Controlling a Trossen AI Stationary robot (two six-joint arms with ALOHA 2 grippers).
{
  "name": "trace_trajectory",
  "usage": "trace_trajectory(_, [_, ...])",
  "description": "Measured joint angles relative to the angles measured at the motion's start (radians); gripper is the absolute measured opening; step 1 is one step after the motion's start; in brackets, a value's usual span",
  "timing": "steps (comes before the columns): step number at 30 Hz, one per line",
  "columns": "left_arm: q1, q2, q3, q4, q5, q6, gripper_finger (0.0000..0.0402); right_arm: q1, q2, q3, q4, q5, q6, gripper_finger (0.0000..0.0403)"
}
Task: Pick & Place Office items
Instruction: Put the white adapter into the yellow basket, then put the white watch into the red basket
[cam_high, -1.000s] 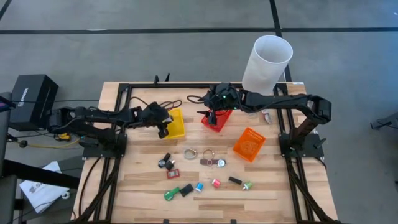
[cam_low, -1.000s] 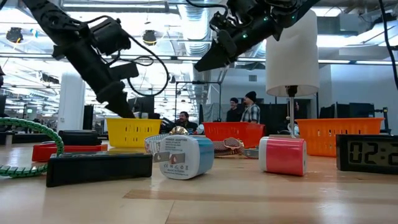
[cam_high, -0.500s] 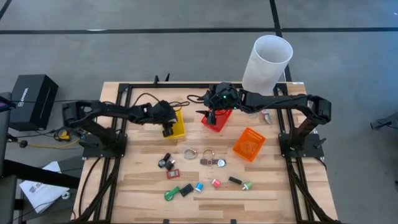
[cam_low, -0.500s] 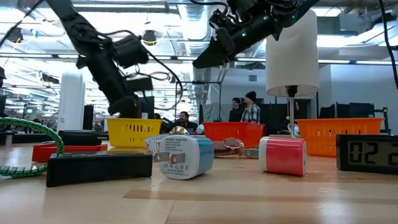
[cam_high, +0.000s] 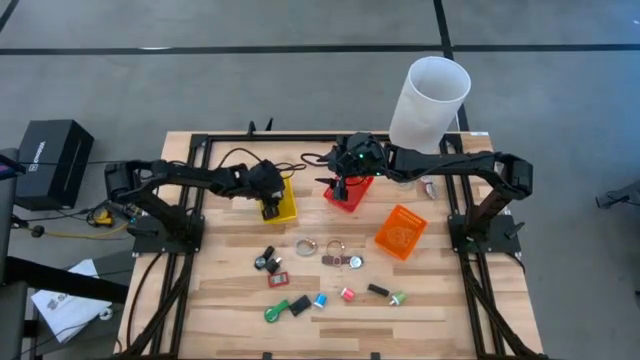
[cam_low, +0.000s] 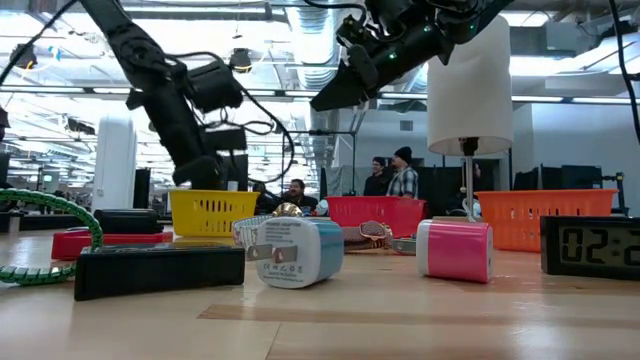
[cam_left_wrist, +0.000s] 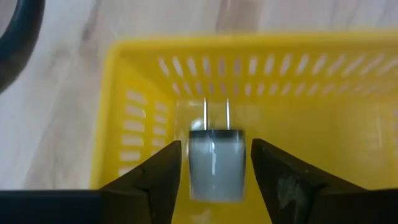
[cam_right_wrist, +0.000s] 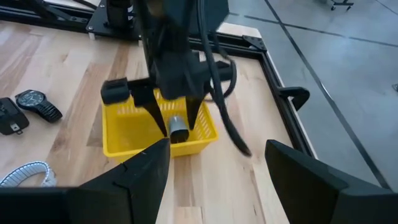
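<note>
Plug (cam_left_wrist: 215, 163), white with two prongs, sat between the left gripper's (cam_left_wrist: 215, 177) parted fingers over the yellow bin (cam_left_wrist: 298, 93); gaps showed on both sides, so released. Right gripper (cam_right_wrist: 214, 177) hung spread wide above the red bin (cam_high: 352, 196).

yellow bin (cam_high: 283, 200) left of centre, red bin (cam_high: 351, 193) centre, orange bin (cam_high: 400, 231) right, white cylinder (cam_high: 430, 103) upper right, black box (cam_high: 47, 160) far left

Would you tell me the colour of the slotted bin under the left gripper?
Yellow; the slotted plastic bin shows best in the left wrist view.
</note>
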Motion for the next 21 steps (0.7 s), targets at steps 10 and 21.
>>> trace_trajectory(10, [-0.01,-0.283,-0.001,-0.036,0.003,-0.002,0.0207,0.057,0.0,0.0,-0.034,-0.002,0.002,0.0256])
trace_trajectory(21, [-0.026,-0.435,-0.003,-0.035,0.008,-0.036,0.0192,0.231,0.0,0.0,-0.066,-0.003,0.055,0.0256])
